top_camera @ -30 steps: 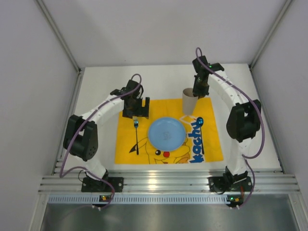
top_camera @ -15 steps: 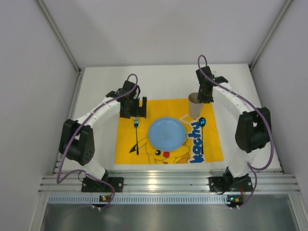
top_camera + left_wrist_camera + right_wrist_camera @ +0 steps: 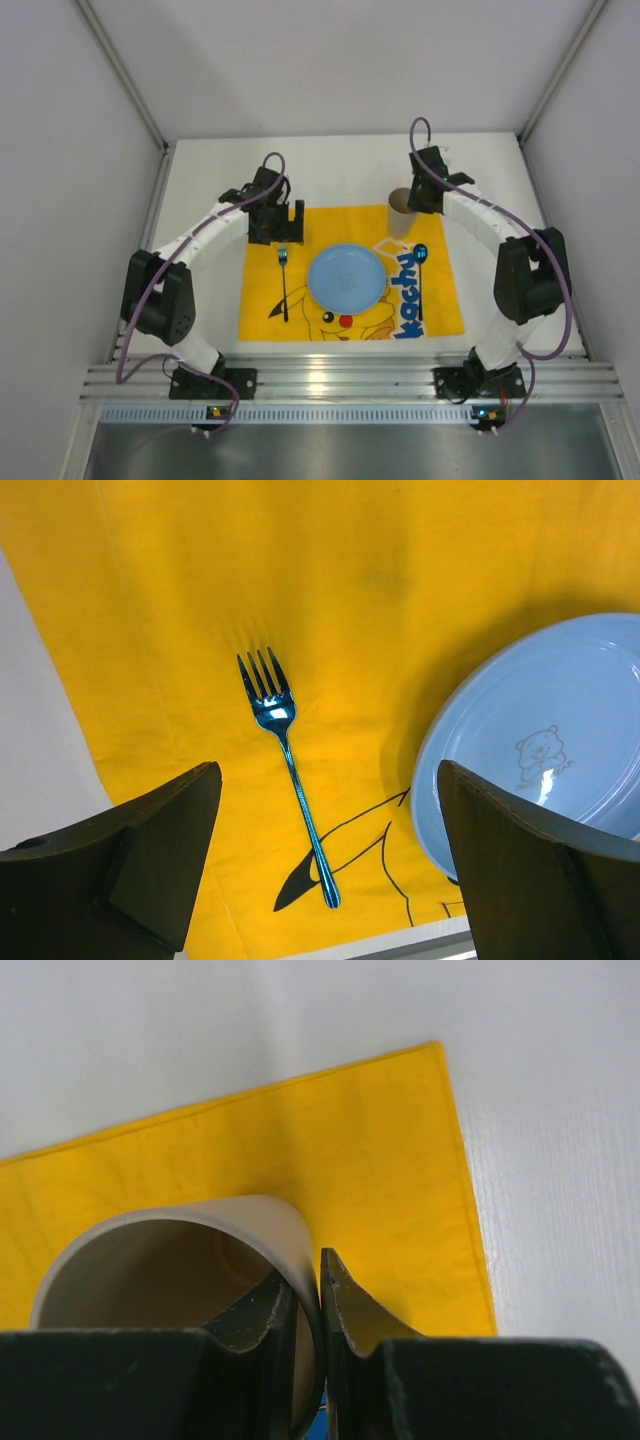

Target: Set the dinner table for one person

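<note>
the large flat white rectangular bench point(image 3: 340, 170) spreads out beyond both arm bases, with its silver aluminium rail point(image 3: 350, 380) along the near edge. a yellow cloth mat with a cartoon print point(image 3: 258, 310) lies on its middle. a round light-blue plate point(image 3: 346, 277) sits centred on the mat. a beige paper cup point(image 3: 400, 212) stands upright at the mat's far right corner, its wall pinched by the right arm's jaws, one inside and one outside. a blue metal fork point(image 3: 284, 285) lies left of the plate beneath the left arm's jaws, which are spread wide and hold nothing. a blue spoon point(image 3: 419, 275) lies right of the plate.
</note>
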`<state>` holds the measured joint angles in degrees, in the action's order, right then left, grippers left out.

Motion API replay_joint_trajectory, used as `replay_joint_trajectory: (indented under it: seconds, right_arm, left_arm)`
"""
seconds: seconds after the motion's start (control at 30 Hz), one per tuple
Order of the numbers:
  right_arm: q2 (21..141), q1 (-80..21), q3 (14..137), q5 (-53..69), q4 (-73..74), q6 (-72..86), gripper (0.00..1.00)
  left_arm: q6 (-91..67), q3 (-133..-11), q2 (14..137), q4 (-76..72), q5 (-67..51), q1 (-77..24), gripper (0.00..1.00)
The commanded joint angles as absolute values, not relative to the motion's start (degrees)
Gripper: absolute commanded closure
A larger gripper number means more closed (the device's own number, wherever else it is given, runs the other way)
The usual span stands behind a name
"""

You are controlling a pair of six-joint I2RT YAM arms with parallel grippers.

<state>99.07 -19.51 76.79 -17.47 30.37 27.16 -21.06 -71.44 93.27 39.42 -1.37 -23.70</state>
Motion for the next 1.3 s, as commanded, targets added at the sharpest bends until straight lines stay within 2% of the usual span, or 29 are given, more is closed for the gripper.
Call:
replay_joint_trajectory:
  seconds: [0.0,0.1,0.13,0.23,0.43,0.53,0.57,0.6,0.63,0.73,0.83,1.03,1.07,1.1,1.17,1.27]
  right_arm:
    - [99.2,-20.3,75.9,-14.9,24.9,25.5,1.00]
    - [99.5,-20.3,76.4,-13.7,25.7,25.0,0.98]
    - [99.6,-20.3,76.6,-13.4,25.8,24.9,0.88]
    - [99.6,-20.6,76.4,-12.7,26.3,24.6,0.67]
    - [98.7,-21.4,77.4,-14.2,28.2,24.6,0.43]
    - [97.6,-21.7,79.1,-15.7,30.1,24.6,0.36]
    - [96.4,-21.9,79.7,-16.1,31.2,24.3,0.26]
    - [95.8,-22.0,80.4,-17.2,31.9,24.2,0.23]
    - [94.3,-22.2,82.2,-17.9,32.8,24.0,0.16]
    - [91.2,-22.5,86.1,-19.8,36.3,24.0,0.06]
    - [88.4,-22.8,91.2,-21.9,40.8,23.7,0.00]
    - [80.9,-23.9,98.7,-22.8,48.3,22.2,0.00]
    - [79.4,-24.1,99.0,-21.3,49.0,20.9,0.00]
    - [77.7,-24.2,98.4,-13.3,48.5,19.4,0.00]
    - [71.8,-25.4,96.4,-5.0,47.6,17.6,0.00]
    - [64.1,-25.8,88.2,2.2,47.5,18.9,0.00]
  left_arm:
    - [-21.3,-71.6,90.6,38.4,-0.5,-23.7,0.06]
    - [-21.4,-71.0,90.4,38.2,-0.5,-23.6,0.06]
    - [-21.4,-70.8,90.3,38.1,-0.5,-23.6,0.06]
    - [-21.4,-70.7,90.2,37.8,-0.5,-23.6,0.06]
    - [-20.9,-70.3,89.7,37.4,-0.9,-23.6,0.06]
    - [-20.6,-69.4,88.9,36.5,-1.2,-23.6,0.06]
    - [-20.4,-69.1,88.7,36.2,-1.3,-23.6,0.06]
    - [-20.2,-68.4,88.3,35.9,-1.3,-23.6,0.06]
    - [-20.1,-68.0,88.2,35.2,-1.3,-23.6,0.06]
    - [-20.0,-66.6,87.5,33.8,-1.9,-23.6,0.06]
    - [-20.1,-65.4,86.5,32.1,-3.0,-23.6,0.06]
    - [-20.0,-61.4,83.8,28.2,-4.0,-23.7,0.06]
    - [-20.4,-61.0,83.5,28.4,-3.9,-23.7,0.06]
    - [-20.7,-61.0,82.8,29.6,-3.7,-23.7,0.06]
    - [-21.5,-60.5,80.0,30.1,-3.3,-23.7,0.06]
    - [-21.0,-60.2,77.2,30.6,-4.2,-23.8,0.04]
